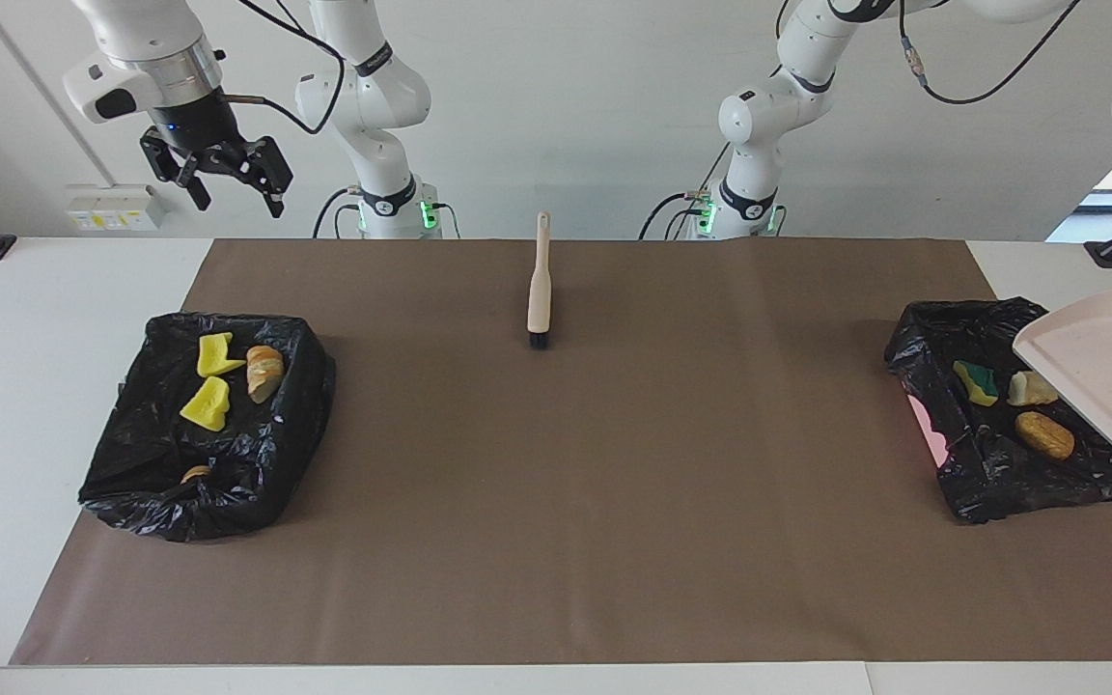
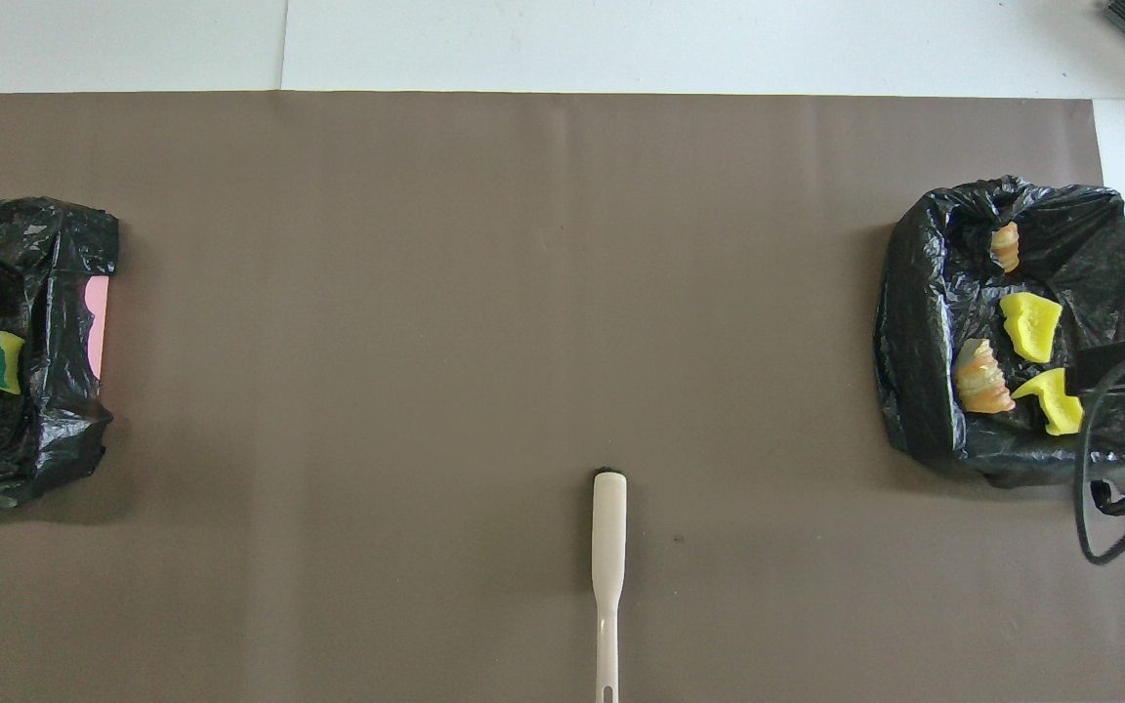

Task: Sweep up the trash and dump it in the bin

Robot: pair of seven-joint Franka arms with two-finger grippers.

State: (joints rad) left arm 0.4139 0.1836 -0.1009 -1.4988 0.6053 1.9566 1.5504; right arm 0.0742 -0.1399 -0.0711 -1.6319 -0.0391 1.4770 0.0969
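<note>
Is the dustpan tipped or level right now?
Tipped: the pale pink dustpan hangs slanted over the black-lined bin, empty.

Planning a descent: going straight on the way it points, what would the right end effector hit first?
Probably the black plastic-lined bin, by a yellow sponge chunk: from overhead the open right end effector hangs over its rim. Depth is uncertain.

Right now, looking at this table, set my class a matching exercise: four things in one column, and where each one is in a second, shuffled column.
Things
1. brush
2. dustpan
3. green-backed sponge
4. right claw

Places
A. in the bin at the left arm's end
B. flat on the brown mat, mid-table
C. raised over that bin's edge
D. open, up in the air

Pairs: 1-B, 2-C, 3-A, 4-D
</note>
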